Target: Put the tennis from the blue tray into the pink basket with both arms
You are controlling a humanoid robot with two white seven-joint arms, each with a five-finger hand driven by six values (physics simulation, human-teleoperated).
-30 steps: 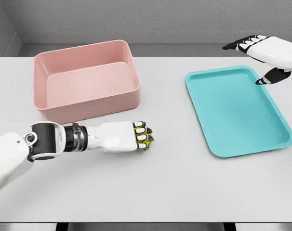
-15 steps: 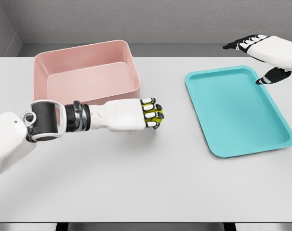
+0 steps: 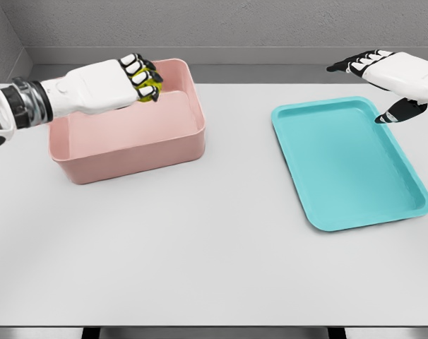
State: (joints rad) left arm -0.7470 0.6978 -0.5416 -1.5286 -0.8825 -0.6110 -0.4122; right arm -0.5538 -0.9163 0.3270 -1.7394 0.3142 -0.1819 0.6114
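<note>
My left hand hangs over the pink basket, above its back half, with the fingers curled around a yellow-green tennis ball that shows only partly between them. The basket stands at the back left of the table and nothing lies on the part of its floor that I can see. A blue tray lies at the right with nothing on it. My right hand hovers beyond the tray's far right corner, fingers spread and holding nothing.
The white table stretches wide in front of the basket and tray. A grey wall runs behind the table's back edge.
My left hand has carried the ball up and back to the left, from the table's middle in front of the basket to over the basket. The right hand has stayed put.
</note>
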